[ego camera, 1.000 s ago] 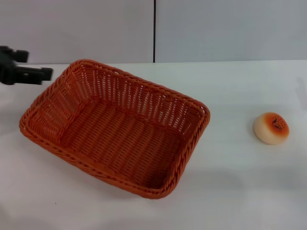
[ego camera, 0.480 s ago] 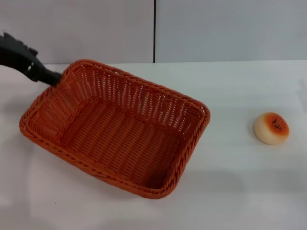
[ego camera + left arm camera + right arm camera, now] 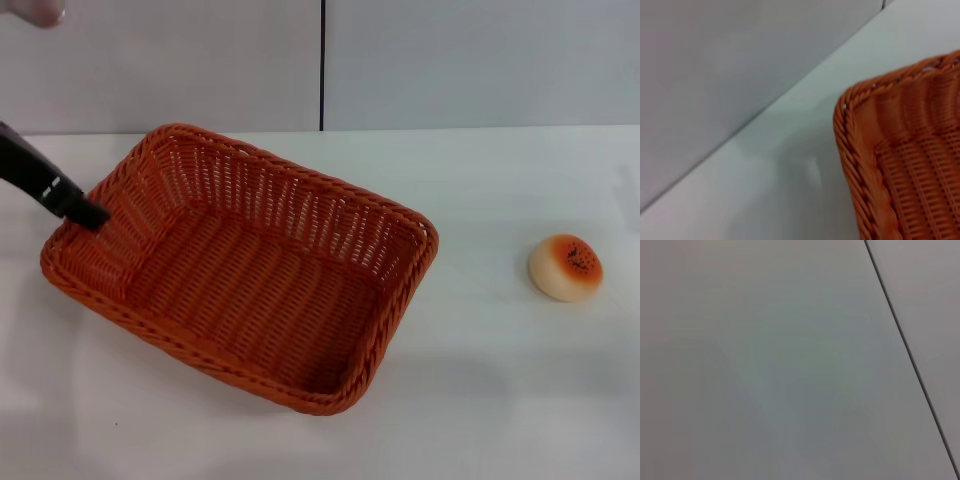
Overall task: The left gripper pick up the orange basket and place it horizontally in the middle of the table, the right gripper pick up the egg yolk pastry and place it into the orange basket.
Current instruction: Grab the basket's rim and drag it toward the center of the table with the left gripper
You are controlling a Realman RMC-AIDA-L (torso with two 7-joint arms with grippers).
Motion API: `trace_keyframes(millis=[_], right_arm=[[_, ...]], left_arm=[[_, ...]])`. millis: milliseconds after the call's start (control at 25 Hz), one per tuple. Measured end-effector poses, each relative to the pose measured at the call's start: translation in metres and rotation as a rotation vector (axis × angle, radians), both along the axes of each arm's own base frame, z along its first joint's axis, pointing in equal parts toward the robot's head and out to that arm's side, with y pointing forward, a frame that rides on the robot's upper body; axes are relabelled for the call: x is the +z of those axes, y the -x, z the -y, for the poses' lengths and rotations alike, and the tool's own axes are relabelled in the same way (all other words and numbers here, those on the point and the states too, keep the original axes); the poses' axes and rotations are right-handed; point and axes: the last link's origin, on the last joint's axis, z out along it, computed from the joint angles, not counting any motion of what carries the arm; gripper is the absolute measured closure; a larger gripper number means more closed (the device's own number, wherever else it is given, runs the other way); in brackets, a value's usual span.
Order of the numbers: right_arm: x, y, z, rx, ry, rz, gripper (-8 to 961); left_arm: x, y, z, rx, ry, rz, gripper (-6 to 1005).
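The orange basket (image 3: 250, 290) lies skewed on the white table (image 3: 500, 400), its long side running from back left to front right. My left gripper (image 3: 88, 213) reaches in from the left edge of the head view, and its dark tip is at the basket's left short rim. The left wrist view shows a corner of the basket (image 3: 900, 150) close up, without any fingers. The egg yolk pastry (image 3: 566, 267) sits alone on the table at the right, well apart from the basket. My right gripper is out of view, and its wrist view shows only grey surface with a dark seam at the right.
A grey panelled wall with a dark vertical seam (image 3: 322, 65) backs the table. Bare white tabletop lies between the basket and the pastry and along the front.
The left gripper has swung down and forward, from beside the basket's back left corner to its left short rim. Basket and pastry have not moved.
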Motion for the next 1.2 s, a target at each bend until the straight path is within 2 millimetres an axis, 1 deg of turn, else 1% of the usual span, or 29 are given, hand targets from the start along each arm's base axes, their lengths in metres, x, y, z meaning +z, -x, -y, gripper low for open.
trace_keyframes(millis=[160,320,680,920,1200], right_arm=[[0.0,0.001,-0.002,0.003,0.003,0.002,312],[0.0,0.001,-0.002,0.004,0.004,0.003,312],[-0.002,0.001,-0.003,0.0,0.01,0.001,312],[-0.004,-0.001,-0.004,-0.021,0.028,0.004,312],[-0.006,-0.003,-0.007,-0.036,0.042,0.005,312]], left_arm=[[-0.012,0.012,0.0,0.054,0.034,0.008,222],[-0.024,0.017,-0.001,0.076,0.061,0.023,234],[-0.04,0.007,-0.003,0.091,0.092,0.082,262],[-0.043,0.003,-0.007,0.089,0.086,0.096,281],[-0.046,0.002,-0.013,0.078,0.072,0.094,428]])
